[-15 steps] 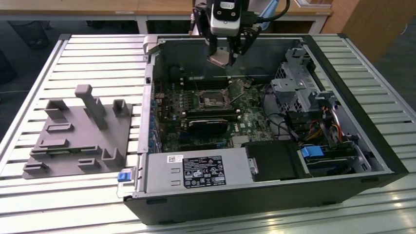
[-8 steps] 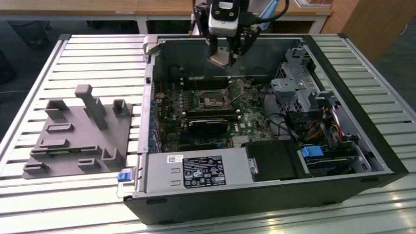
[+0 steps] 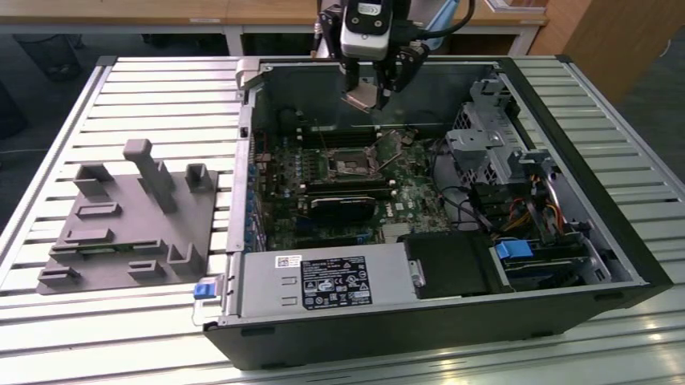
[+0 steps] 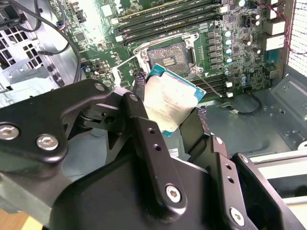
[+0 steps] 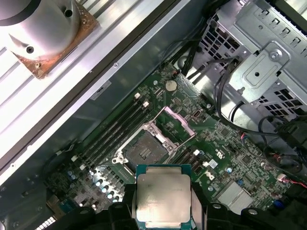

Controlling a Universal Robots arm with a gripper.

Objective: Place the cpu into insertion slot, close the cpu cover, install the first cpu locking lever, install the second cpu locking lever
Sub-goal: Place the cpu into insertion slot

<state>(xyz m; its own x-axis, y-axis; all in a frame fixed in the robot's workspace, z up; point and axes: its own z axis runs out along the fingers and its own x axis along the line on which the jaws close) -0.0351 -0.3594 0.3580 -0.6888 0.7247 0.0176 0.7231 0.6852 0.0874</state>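
Observation:
My gripper (image 3: 370,90) hangs over the far side of the open computer case, shut on the cpu (image 3: 362,99). In both wrist views the cpu (image 4: 169,101) (image 5: 163,195) is a silver-topped square chip clamped by its edges between the two black fingers (image 4: 140,103). It is held in the air, clear of the board. The insertion slot (image 5: 143,151) (image 4: 169,58) (image 3: 351,167) lies open on the green motherboard, dark in the centre with a silvery frame. The cpu cover (image 5: 178,124) stands raised at one side of the slot.
Long black memory slots (image 5: 115,129) run beside the socket. A black fan-cooled card (image 3: 342,204) sits nearer the front, a power supply (image 3: 321,281) at the front edge, and a metal drive cage (image 3: 492,136) on the exterior view's right. A grey fixture (image 3: 128,216) lies outside the case.

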